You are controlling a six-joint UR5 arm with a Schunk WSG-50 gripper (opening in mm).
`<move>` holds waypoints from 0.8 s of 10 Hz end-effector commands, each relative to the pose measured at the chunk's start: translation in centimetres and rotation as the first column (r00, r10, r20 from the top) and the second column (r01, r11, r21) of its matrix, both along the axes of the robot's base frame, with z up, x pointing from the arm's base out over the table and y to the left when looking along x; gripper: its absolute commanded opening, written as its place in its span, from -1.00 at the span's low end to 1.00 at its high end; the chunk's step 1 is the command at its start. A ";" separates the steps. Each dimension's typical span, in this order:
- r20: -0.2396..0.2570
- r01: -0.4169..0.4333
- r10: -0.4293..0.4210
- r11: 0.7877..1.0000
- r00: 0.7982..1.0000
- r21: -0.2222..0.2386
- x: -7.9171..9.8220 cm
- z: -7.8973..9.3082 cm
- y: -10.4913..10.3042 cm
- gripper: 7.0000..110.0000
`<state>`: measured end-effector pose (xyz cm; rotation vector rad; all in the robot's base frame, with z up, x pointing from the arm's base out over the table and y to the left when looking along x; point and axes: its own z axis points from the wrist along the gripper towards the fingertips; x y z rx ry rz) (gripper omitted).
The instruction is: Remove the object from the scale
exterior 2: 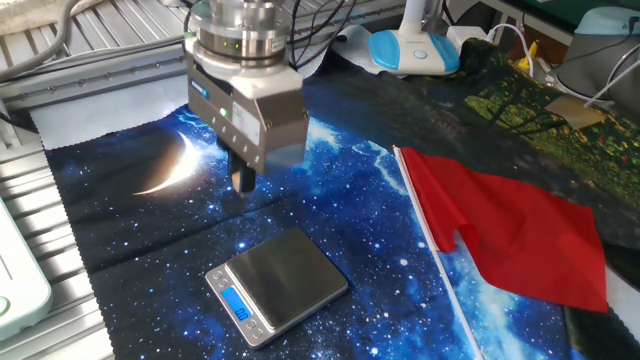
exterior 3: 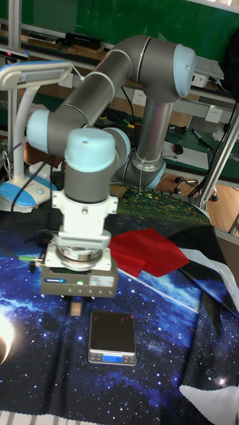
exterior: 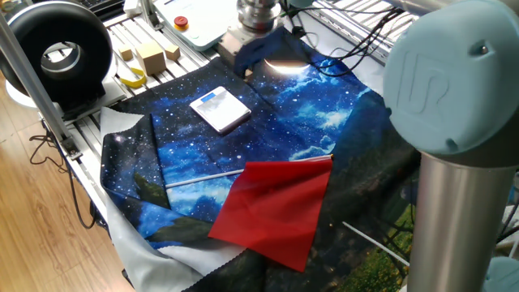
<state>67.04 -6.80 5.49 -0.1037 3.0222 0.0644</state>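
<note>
The scale (exterior 2: 280, 280) lies flat on the starry blue cloth, its pan bare and its blue display (exterior 2: 237, 303) lit; it also shows in the other views as the scale (exterior: 220, 109) and the scale (exterior 3: 111, 337). My gripper (exterior 2: 243, 183) hangs above the cloth beside the scale's far edge, apart from it. A tiny tan cube, the object (exterior 3: 76, 309), sits pinched between the fingers, clear of the scale. In the first fixed view the gripper (exterior: 242, 71) is beyond the scale, its fingertips mostly hidden.
A red cloth (exterior 2: 510, 230) on a white rod (exterior 2: 430, 255) lies right of the scale. Pale wooden blocks (exterior: 150, 57) and a black ring-shaped device (exterior: 61, 53) stand on the metal frame. A white-and-blue device (exterior 2: 415, 50) sits behind the cloth.
</note>
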 end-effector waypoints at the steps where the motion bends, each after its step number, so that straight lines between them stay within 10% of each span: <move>1: -0.007 -0.009 0.009 1.000 1.000 0.022 -2.7 -0.8 -2.0 -1.00; 8: -0.046 0.054 -0.054 0.999 0.997 0.000 -10.5 -1.6 -3.3 -1.00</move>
